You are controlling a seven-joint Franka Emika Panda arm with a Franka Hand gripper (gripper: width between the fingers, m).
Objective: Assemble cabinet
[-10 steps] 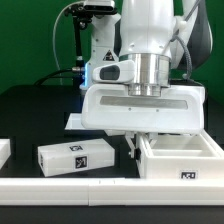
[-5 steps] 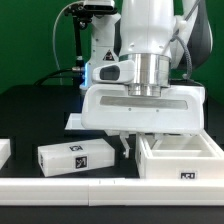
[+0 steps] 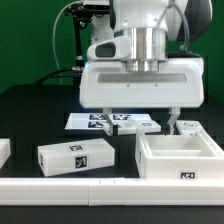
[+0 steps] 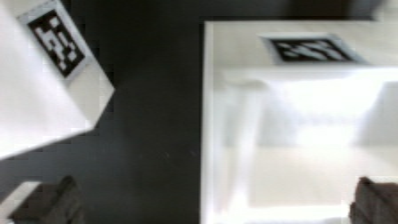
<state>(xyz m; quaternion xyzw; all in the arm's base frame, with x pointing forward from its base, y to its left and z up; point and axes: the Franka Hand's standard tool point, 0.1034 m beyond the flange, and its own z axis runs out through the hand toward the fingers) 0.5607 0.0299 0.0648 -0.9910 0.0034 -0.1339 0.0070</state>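
Lifting clear since half a second ago, carrying the big white wrist housing (image 3: 142, 85) higher and baring the marker board (image 3: 118, 122) behind it. Hovering now at the back left corner of the cabinet. Holding the fingers (image 3: 177, 124) spread wide apart, gripping nothing, touching nothing below.

Finding the cabinet sitting on the black tabletop (image 3: 40, 115) at the exterior view's right, open side up, showing its hollow, presenting one square tag (image 3: 187, 176) on the wall facing the camera. Spotting the long white block lying to the exterior view's left of it, apart from it, wearing a tag of its own. Catching another white piece (image 3: 3, 151) cut off at the exterior view's left edge, and a white rail (image 3: 60, 186) running along the front.

Switching to the wrist view: looking straight down on the cabinet (image 4: 294, 130), blurred and bright, with a tag (image 4: 306, 50) on its top edge. Seeing a second white part (image 4: 39, 100) across a strip of black tabletop (image 4: 151, 140), also tagged, not touching the cabinet. Glimpsing the dark fingers (image 4: 43, 203) poking in at two corners, well apart, pinching nothing.
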